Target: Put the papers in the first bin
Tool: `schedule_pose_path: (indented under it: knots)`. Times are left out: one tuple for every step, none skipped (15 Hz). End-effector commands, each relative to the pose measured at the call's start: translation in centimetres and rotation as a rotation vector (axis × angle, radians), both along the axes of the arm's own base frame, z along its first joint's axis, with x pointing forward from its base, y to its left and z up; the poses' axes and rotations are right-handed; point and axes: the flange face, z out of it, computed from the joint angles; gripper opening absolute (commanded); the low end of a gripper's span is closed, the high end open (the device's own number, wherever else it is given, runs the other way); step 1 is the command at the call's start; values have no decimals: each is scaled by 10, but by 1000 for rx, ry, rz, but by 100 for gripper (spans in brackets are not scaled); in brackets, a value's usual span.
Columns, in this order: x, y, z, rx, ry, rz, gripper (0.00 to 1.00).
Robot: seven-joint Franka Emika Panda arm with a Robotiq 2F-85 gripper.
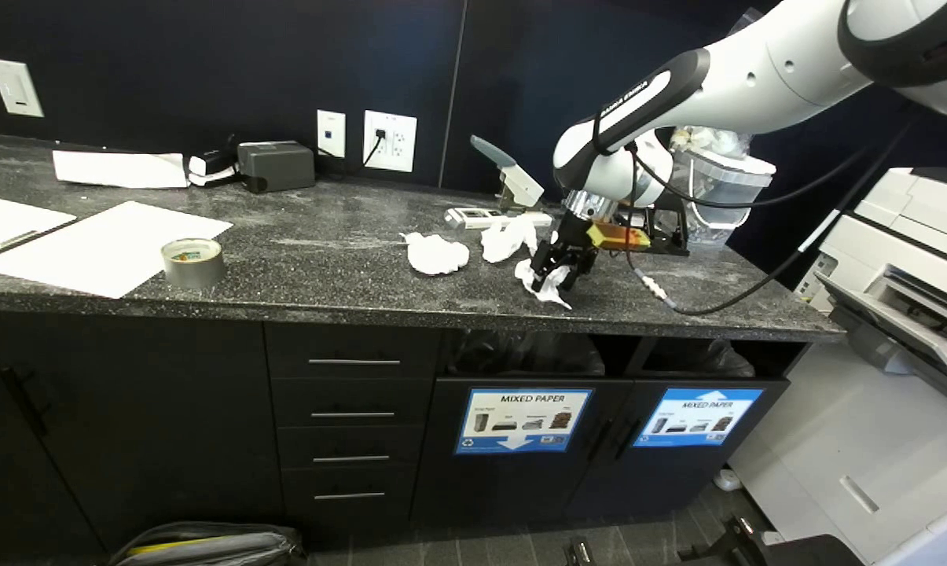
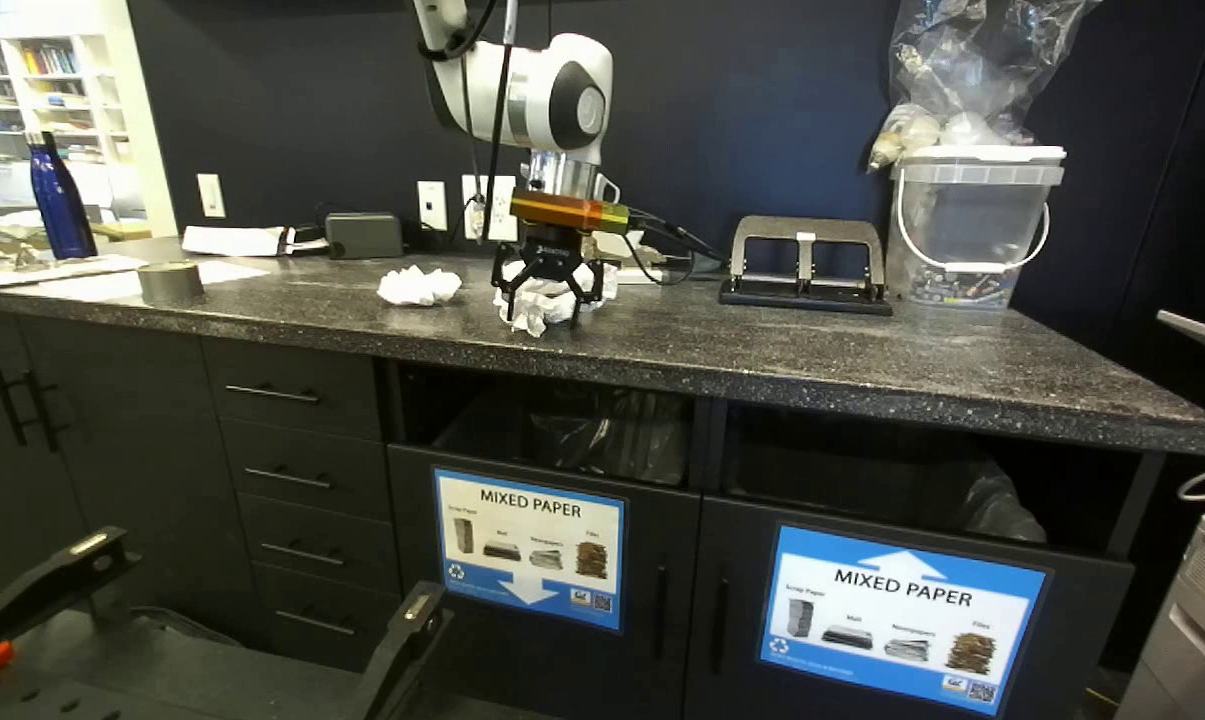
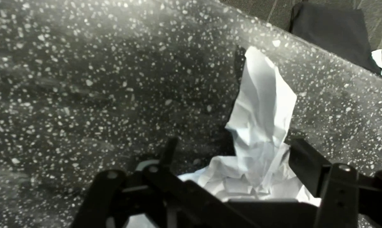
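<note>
My gripper (image 1: 552, 281) points down at the counter and stands open around one of the papers, a crumpled white wad (image 3: 257, 126). In the wrist view the right finger (image 3: 308, 164) lies close against the wad's side; a dark gap shows beside the left fingertip (image 3: 170, 148). Whether either finger presses on it I cannot tell. Two more papers rest nearby: a round wad (image 1: 436, 254) and another wad (image 1: 508, 238) behind the gripper. Below the countertop, the first bin (image 2: 742, 530) is the dark slot whose front carries the whiter sign; its inside is mostly hidden.
A similar slot with a bluer sign adjoins. Behind the wads is a stapler (image 1: 512, 189). A hole punch (image 2: 807, 262) and clear bucket (image 2: 977, 225) stand nearby. Tape (image 1: 193, 263) and flat sheets (image 1: 104, 244) lie farther along. A cable (image 1: 748, 303) hangs beside the arm.
</note>
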Motion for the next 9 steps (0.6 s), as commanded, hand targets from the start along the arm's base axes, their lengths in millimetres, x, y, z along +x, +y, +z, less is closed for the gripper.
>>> schedule_pose_path:
  knots:
    - [9, 4, -5, 6, -33, 13, 57]
    - [8, 4, -7, 0, -39, 10, 50]
    - [8, 3, -5, -6, -45, 7, 43]
    - [7, 2, -6, -17, -53, 3, 34]
    - [6, 2, -8, -32, -58, 3, 28]
    - [6, 2, -7, -43, -63, 1, 21]
    - [6, 1, -5, -52, -69, 0, 16]
    - [5, 0, -6, -69, -68, -5, 15]
    - [4, -2, -4, -91, -61, -13, 11]
